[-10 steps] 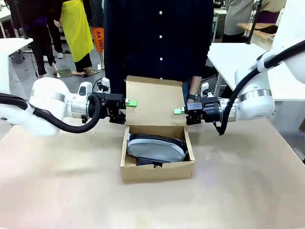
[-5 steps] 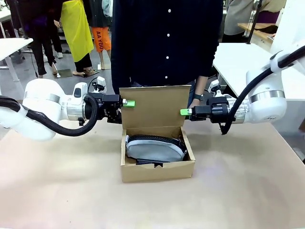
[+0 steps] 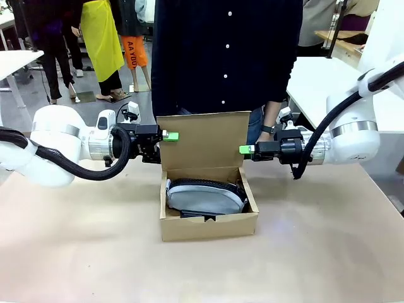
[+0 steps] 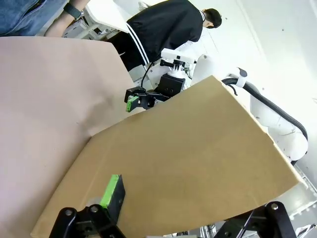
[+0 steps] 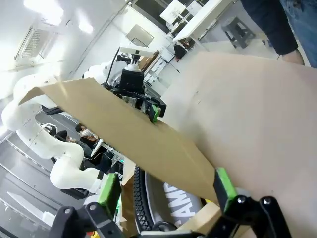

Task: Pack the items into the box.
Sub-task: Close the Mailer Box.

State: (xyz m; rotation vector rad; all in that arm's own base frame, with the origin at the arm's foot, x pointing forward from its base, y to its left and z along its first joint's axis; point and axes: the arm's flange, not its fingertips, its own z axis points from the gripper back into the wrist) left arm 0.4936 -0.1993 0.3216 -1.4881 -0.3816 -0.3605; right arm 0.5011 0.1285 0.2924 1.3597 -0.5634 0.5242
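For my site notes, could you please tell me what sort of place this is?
Probably a robotics lab or workshop: two white arms work over a paper-covered table, and white worktables fill the room behind.

Brown cardboard box (image 3: 208,224) open, lid flap (image 3: 203,140) upright; grey zippered pouch (image 3: 206,196) inside.

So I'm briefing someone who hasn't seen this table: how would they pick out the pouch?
Start at the shallow brown cardboard box in the middle of the table, its lid flap standing upright at the back. Inside lies the light grey fabric pouch, edged by a black zipper, the only soft, pale thing in there.
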